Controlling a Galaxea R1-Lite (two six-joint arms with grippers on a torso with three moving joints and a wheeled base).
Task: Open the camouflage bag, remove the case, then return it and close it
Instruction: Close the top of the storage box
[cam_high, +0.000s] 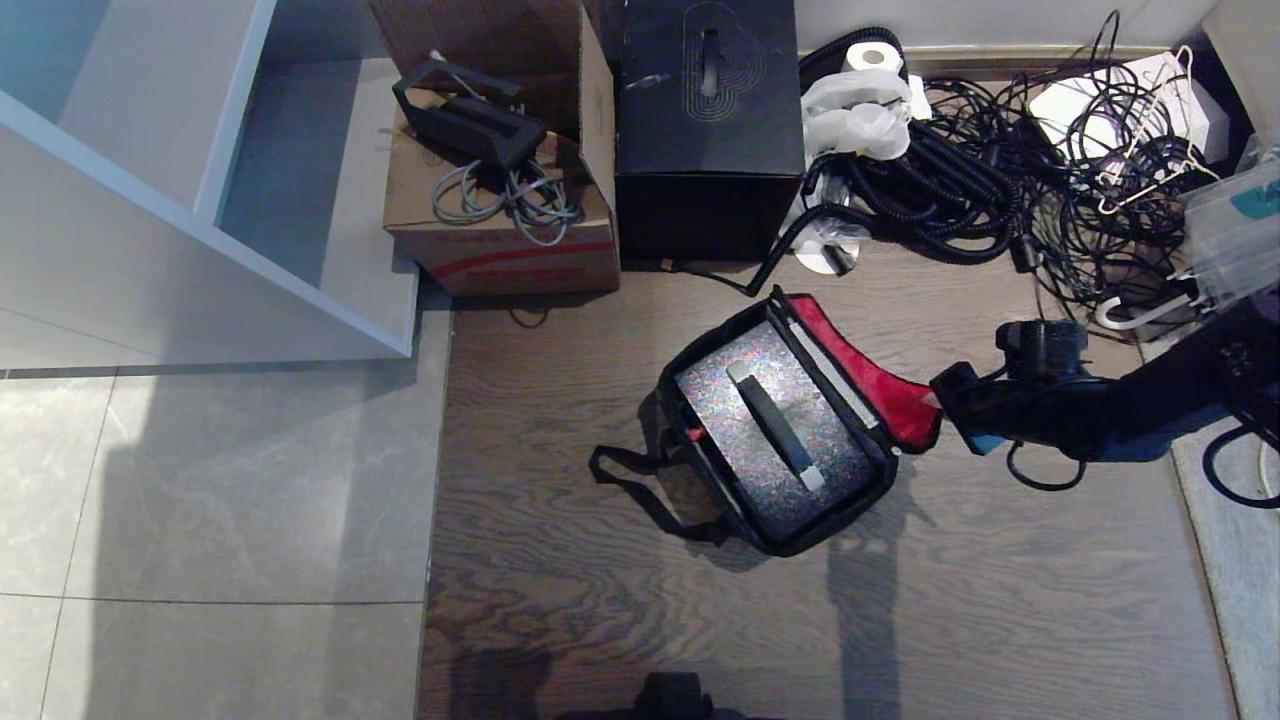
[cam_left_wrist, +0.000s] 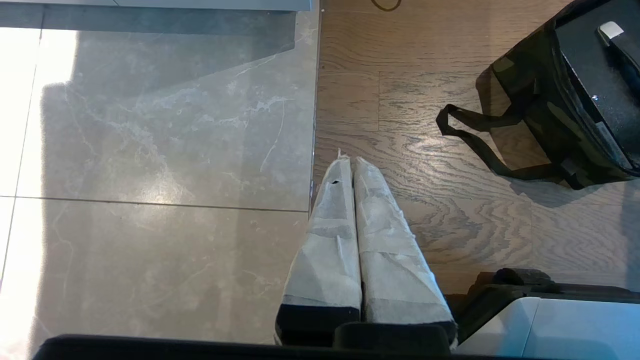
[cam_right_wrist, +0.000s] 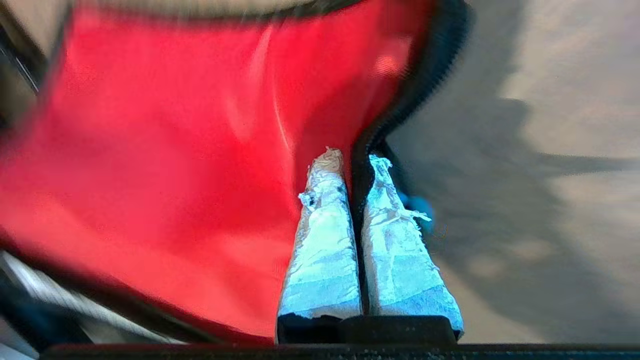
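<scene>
The camouflage bag (cam_high: 845, 520) lies open on the wood floor, its lid (cam_high: 870, 385) flopped to the right with the red inside facing up. Inside it sits the case (cam_high: 730, 420), glittery on top with a black handle (cam_high: 775, 425). My right gripper (cam_high: 940, 395) is at the lid's outer edge. In the right wrist view the right gripper (cam_right_wrist: 356, 162) is shut on the lid's black zip edge, with the red lid (cam_right_wrist: 175, 150) beside it. My left gripper (cam_left_wrist: 351, 162) hangs shut and empty over the seam between tile and wood, left of the bag (cam_left_wrist: 540, 115).
The bag's black strap (cam_high: 640, 490) trails on the floor to its left. Behind the bag stand a plain black box (cam_high: 710, 130) and a cardboard box (cam_high: 500, 220). A tangle of black cables (cam_high: 1000, 180) fills the back right. A white shelf unit (cam_high: 200, 200) stands at the back left.
</scene>
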